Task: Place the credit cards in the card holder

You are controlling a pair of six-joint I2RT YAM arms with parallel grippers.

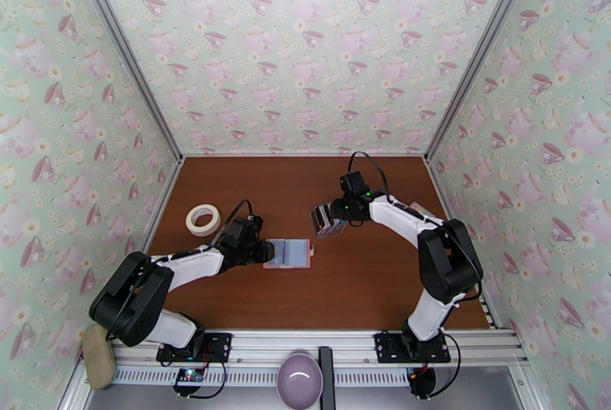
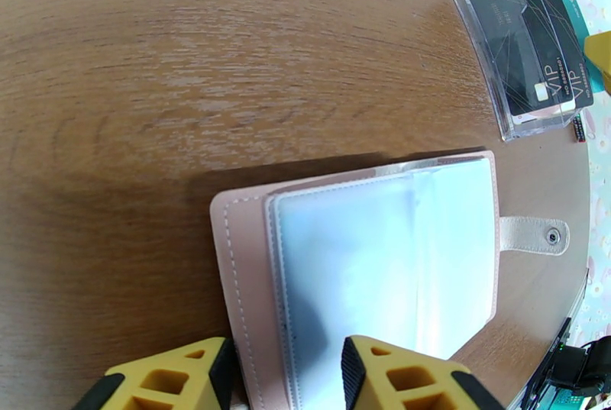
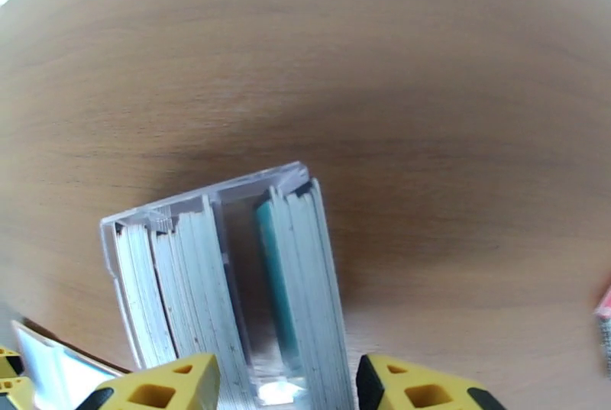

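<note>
We read "VIP" on the credit cards (image 2: 535, 60). The left gripper (image 2: 286, 362) is released over the card holder (image 2: 366, 266). The right gripper (image 3: 284, 369) is open too.

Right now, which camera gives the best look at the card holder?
Left wrist: the card holder lies open and close, pale blue inside, snap tab clear. Top external shows it small, by the left gripper. Right wrist catches at most a pale sliver.

Right claw (image 3: 282, 387): yellow fingers (image 3: 168, 385) parted, one over the left pack and one just outside the right pack of a clear stand (image 3: 206, 201) on the brown worktop (image 3: 382, 60). Credit cards (image 3: 313, 282) stand edge-on in two packs, with a teal card (image 3: 271, 274) at the inner face of the right pack. Contact with the cards unclear.
</note>
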